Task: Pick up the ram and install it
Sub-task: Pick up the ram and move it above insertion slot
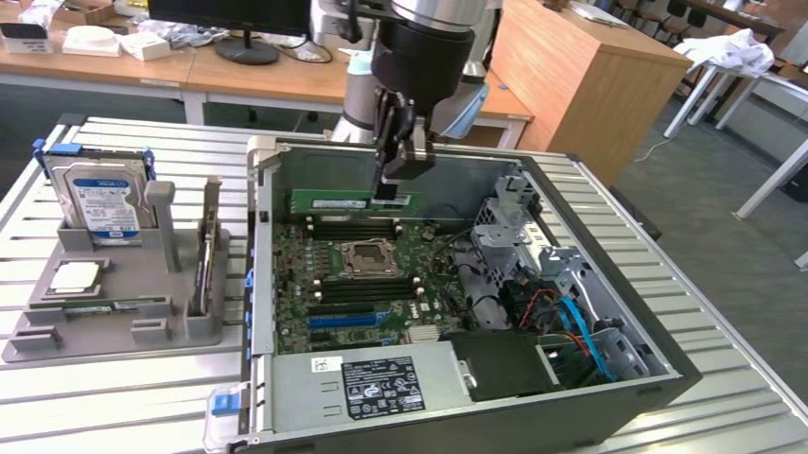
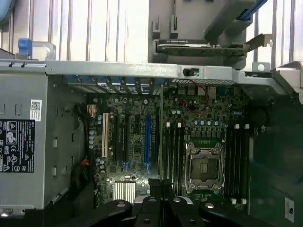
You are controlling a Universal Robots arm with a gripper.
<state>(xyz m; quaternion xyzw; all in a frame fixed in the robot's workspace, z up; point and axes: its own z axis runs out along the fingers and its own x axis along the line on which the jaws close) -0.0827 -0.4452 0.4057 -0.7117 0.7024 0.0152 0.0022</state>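
The ram [image 1: 331, 201] is a long green stick held level above the motherboard [image 1: 328, 274] inside the open computer case. My gripper [image 1: 395, 192] is shut on the stick's end at the exterior view's right, and the rest juts out toward that view's left. It hangs high above the board, by the black memory slots [image 1: 360, 230] on the power supply's side of the silver processor socket [image 1: 367, 255]. In the wrist view the ram [image 2: 162, 137] shows edge-on as a thin line running out from my gripper [image 2: 162, 185], beside the slots [image 2: 173, 151] next to the socket [image 2: 204, 163].
A grey parts holder [image 1: 114, 317] at the exterior view's left carries a hard drive [image 1: 101, 199], a square silver processor [image 1: 74, 276] and an upright card [image 1: 206, 248]. The power supply [image 1: 366, 383], a drive cage [image 1: 518, 227] and the case walls [image 1: 260, 236] ring the board.
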